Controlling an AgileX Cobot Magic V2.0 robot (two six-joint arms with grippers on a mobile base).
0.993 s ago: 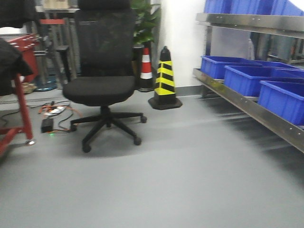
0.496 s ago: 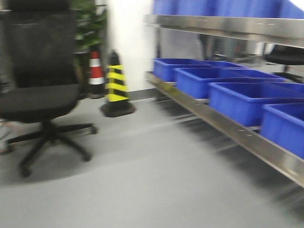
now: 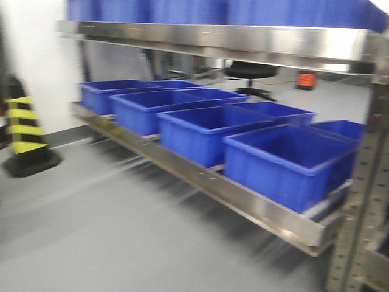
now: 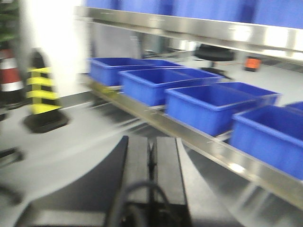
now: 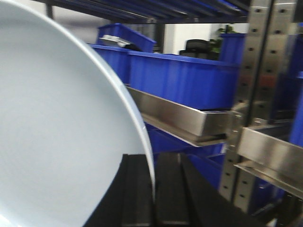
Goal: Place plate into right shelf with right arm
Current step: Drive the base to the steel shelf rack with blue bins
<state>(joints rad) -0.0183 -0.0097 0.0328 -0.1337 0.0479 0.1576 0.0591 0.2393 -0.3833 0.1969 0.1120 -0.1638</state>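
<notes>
No text, label, brand or number can be read on anything in view

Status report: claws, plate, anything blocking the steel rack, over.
Right claw shut on plate, held on edge. Left claw shut, empty. Right shelf ahead, blue bins lining its lower tier. Striped cone off left, out of the path.

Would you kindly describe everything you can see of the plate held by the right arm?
The plate is round, plain and glossy, white with a pale blue tint, looking like glazed ceramic. It fills the left of the right wrist view, partly cut off. It stands roughly on edge, its rim clamped in the black right pincer. Nothing else touches it; the steel shelf lies beyond.
</notes>
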